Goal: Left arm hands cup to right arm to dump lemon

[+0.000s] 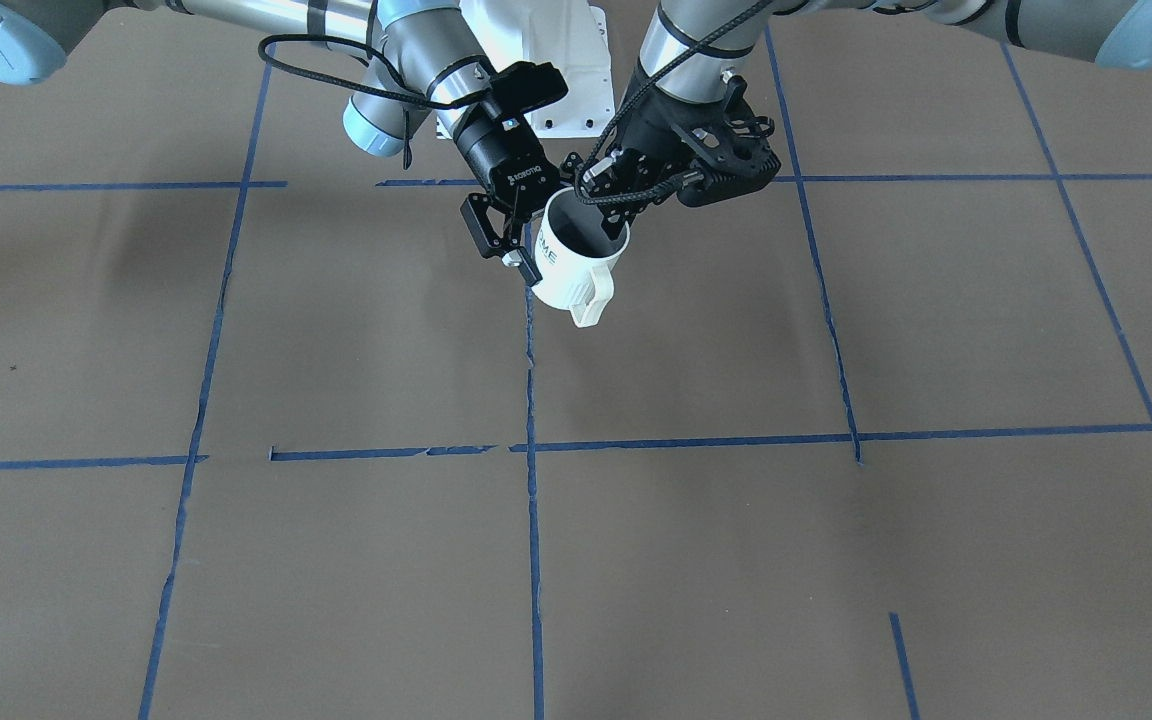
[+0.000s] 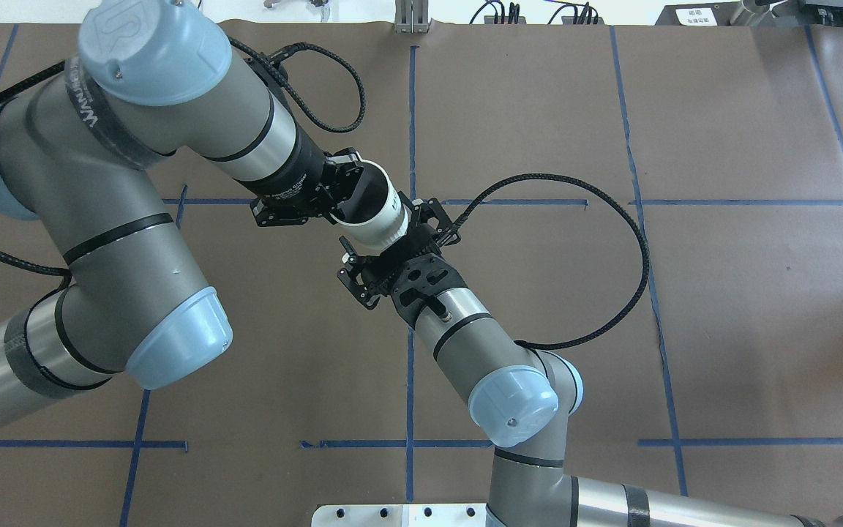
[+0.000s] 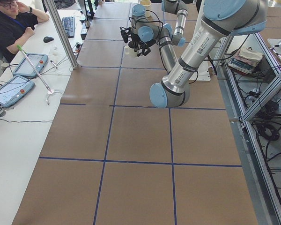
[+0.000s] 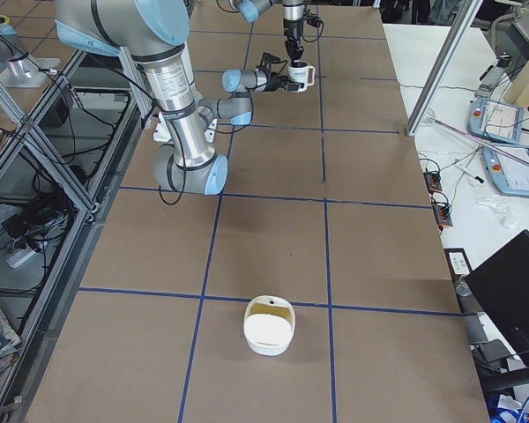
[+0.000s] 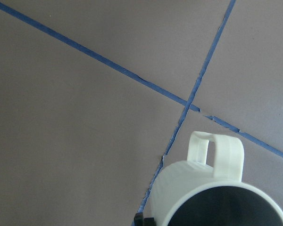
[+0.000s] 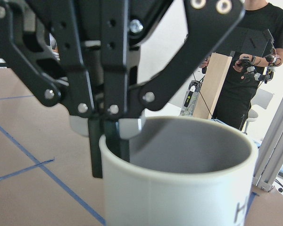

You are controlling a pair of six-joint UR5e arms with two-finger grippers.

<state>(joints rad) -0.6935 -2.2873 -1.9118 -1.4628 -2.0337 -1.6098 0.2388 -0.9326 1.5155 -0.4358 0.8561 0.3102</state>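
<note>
Cup is off the table, hanging between both grippers over a blue tape crossing nearer the operators' side. It is tilted, with the handle toward the operators' side and the dark inside showing.

I see the left gripper pinched on the cup's rim, one thin finger inside the wall and one outside. The right gripper has its fingers spread wide either side of the cup's body. I cannot tell whether the pads actually press on it.

The table is covered in brown paper, marked into big squares by the tape, which is torn in spots. A white base plate sits at the robot's edge. A white bowl with something yellowish inside sits well apart, at the end on the robot's right.

A white side desk runs along the operators' side. It holds two tablet-like pendants and a keyboard, and a person in black sits at it. An aluminium post stands at the table edge.
</note>
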